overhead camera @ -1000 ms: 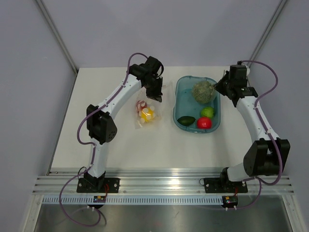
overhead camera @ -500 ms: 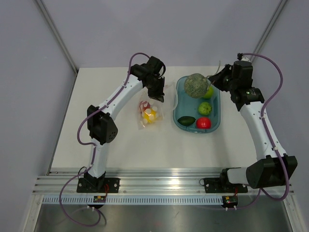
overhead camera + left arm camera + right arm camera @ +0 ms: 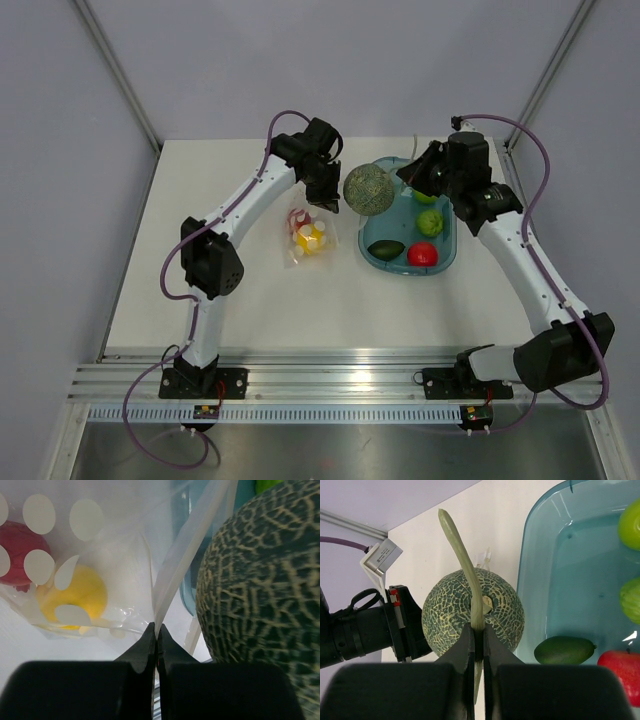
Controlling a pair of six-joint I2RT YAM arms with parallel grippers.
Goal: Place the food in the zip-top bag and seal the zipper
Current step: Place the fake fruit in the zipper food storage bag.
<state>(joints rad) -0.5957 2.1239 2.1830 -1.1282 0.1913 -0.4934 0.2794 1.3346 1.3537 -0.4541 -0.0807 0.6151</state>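
Note:
The dotted clear zip-top bag [image 3: 308, 232] lies on the table with a red piece [image 3: 17, 545] and a yellow piece [image 3: 80, 592] inside. My left gripper [image 3: 330, 200] is shut on the bag's mouth edge [image 3: 172, 575] and holds it up. My right gripper [image 3: 477, 645] is shut on the pale stem [image 3: 462, 560] of the rough grey-green melon ball [image 3: 367, 188]. The ball hangs in the air between the tray and the bag, right beside the left gripper; it also fills the right of the left wrist view [image 3: 260, 580]. The zipper strip itself is not distinct.
A translucent blue tray [image 3: 447, 262] stands right of the bag. It holds a dark green piece [image 3: 385, 248], a red piece [image 3: 423, 253] and two bright green pieces [image 3: 430, 220]. The table's back edge runs just behind both grippers.
My right gripper lifted the melon ball out of the tray and carried it left to the bag's mouth. The left gripper kept hold of the bag's edge.

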